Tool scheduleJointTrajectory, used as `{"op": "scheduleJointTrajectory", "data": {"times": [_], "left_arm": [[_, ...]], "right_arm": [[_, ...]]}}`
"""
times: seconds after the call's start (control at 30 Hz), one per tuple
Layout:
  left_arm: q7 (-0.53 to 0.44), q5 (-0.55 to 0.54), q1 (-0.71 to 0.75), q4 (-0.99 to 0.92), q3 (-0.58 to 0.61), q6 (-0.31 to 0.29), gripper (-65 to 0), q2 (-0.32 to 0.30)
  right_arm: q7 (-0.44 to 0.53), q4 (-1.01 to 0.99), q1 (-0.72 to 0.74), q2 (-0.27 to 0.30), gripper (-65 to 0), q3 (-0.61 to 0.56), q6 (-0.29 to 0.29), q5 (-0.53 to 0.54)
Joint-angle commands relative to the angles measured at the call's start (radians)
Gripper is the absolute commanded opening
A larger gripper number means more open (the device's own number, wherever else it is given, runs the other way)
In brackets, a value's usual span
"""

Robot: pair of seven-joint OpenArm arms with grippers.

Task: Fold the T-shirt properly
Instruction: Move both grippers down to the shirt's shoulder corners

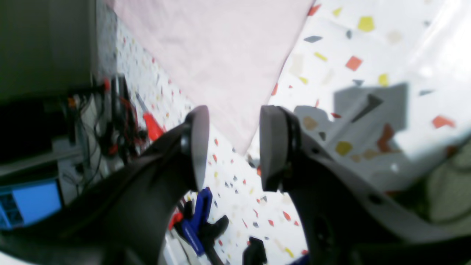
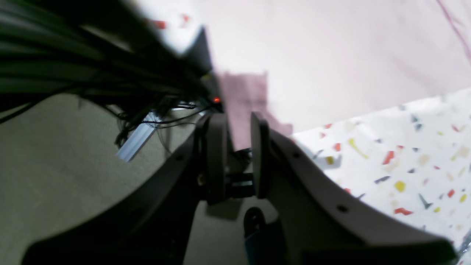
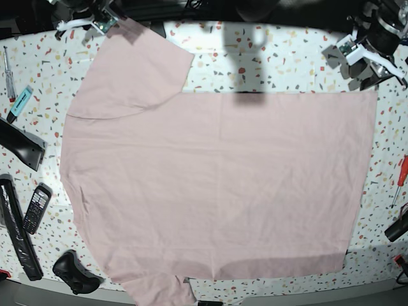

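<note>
My left gripper stands with its jaws well apart and nothing between them; in the left wrist view the corner of the shirt lies on the table just beyond the fingertips, free of both pads. My right gripper has its jaws close together with a narrow gap; pink cloth shows through that gap, but I cannot tell whether the pads pinch it or merely frame cloth lying behind, so I treat the grip as unconfirmed. In the base view the left gripper sits above the far corner of the hem, and the right gripper sits at the far sleeve. The shirt lies flat across most of the table, plain side up, collar end toward that view's left, hem toward its right, far sleeve spread, near sleeve partly off the near edge. I judge the cloth light, soft and limp: it will drape from any single hold, sag between two holds, and drag rather than slide cleanly over the tabletop. It is not fragile, but a thin pinch may catch one layer only. I would take hold at corners and seams, the hem corner on one side and the sleeve or shoulder seam on the other, pinching both layers, and lift both ends together to keep the fold line straight. Tools lie along the table margins, near the shirt's edges
</note>
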Motion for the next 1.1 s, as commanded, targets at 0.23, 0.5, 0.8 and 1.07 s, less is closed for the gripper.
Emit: {"op": "scheduleJointTrajectory", "data": {"times": [0.23,0.5,0.8,1.07], "left_arm": [[-0.107,0.006,-0.150,-0.222,-0.004,-0.053,-43.0,-0.098],[-0.105,0.006,-0.246,-0.294,0.092,-0.060,-43.0,-0.145],[0.083,-0.528,-0.327,-0.293,0.116,0.154,-43.3,-0.151],[0.065,-1.062,-0.333,-0.293,-0.033,0.028,-43.4,-0.045]], "right_arm": [[0.012,0.018,0.034,0.006,-54.1,0.004,-0.003,-0.103],[0.009,0.018,0.091,0.008,-54.1,0.004,-0.004,-0.120],[-0.010,0.018,0.093,0.008,-54.1,0.004,-0.005,-0.120],[-0.022,0.018,0.093,0.005,-54.1,0.004,-0.005,-0.119]]}}
